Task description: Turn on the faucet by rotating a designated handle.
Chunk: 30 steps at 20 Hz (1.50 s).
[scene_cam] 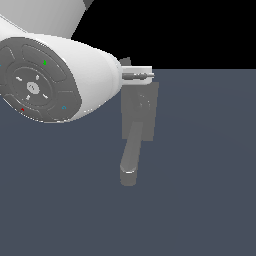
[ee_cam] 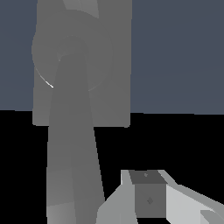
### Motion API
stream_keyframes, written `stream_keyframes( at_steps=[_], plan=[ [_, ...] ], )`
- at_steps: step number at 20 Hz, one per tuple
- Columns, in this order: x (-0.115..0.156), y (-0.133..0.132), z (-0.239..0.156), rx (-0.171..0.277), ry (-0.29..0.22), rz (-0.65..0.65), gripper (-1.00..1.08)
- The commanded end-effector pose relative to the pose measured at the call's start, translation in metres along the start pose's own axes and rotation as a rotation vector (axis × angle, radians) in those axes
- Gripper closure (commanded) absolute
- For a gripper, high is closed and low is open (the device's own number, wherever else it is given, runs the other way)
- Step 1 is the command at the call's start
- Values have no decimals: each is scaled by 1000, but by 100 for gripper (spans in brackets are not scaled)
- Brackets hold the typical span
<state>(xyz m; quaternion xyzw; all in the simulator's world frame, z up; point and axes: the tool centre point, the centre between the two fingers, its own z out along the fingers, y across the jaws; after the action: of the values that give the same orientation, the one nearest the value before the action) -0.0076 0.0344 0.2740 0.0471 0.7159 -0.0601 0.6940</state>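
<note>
The faucet (scene_cam: 140, 112) stands near the middle of the exterior view on the flat blue-grey counter (scene_cam: 200, 175), its rectangular back plate facing the camera and its thick handle (scene_cam: 131, 160) running from the hub toward 6 o'clock. The arm's white body fills the 9 to 11 o'clock part of that view, and the gripper (scene_cam: 142, 75) sits at the top edge of the back plate, at about 12 o'clock from the hub.

The handle is plain to see. In the exterior view the arm and gripper cover the upper part of the fixture, and only a small grey piece shows above the plate. In the wrist view the long grey bar running from the hub to the bottom of the view is the handle.

2 fingers show in the wrist view. I cannot tell how wide the gripper stands, or whether it touches the fixture.

My judgement is that the task is at the approach stage: nothing shows the handle turned, so the whole rotation is probably left.

For room, the counter shows no other object from 3 through 9 o'clock of the faucet. The tight edges are the plate's top rim and the hub, close beside the gripper.
</note>
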Motion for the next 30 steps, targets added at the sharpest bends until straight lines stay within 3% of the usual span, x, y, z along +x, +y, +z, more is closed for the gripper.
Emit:
stream_keyframes(
  at_steps=[1,14,15,16,30],
  plan=[
    [-7,-15,2,11,-10,2,108],
    [-28,-64,3,10,-28,5,108],
    [-28,-64,3,10,-28,5,108],
    [-8,-58,-4,27,-33,69,108],
    [-8,-108,1,16,-30,26,108]
  ],
)
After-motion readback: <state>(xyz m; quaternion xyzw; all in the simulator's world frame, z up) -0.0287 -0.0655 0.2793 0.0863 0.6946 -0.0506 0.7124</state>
